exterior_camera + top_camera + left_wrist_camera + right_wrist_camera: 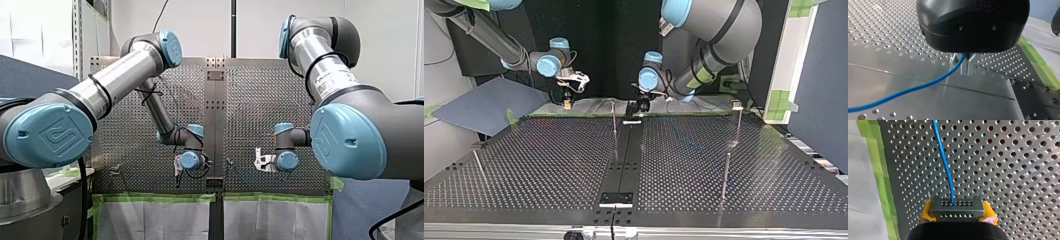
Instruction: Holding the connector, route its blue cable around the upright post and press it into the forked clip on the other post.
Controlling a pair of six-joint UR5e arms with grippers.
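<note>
In the right wrist view my right gripper is shut on a grey connector block, its yellow pads against the block's two sides. The blue cable leaves the connector and runs ahead over the perforated table. In the left wrist view my left gripper is shut on the blue cable, low over the plate; the cable trails off to the side. In the top view my right gripper is at the far left, and my left gripper is near the middle, beside a thin upright post.
Other thin posts stand at the top view's right, one with a small head and one nearer the camera. A short pin leans at the left. Green tape marks the table's edge. A dark centre strip splits the plate.
</note>
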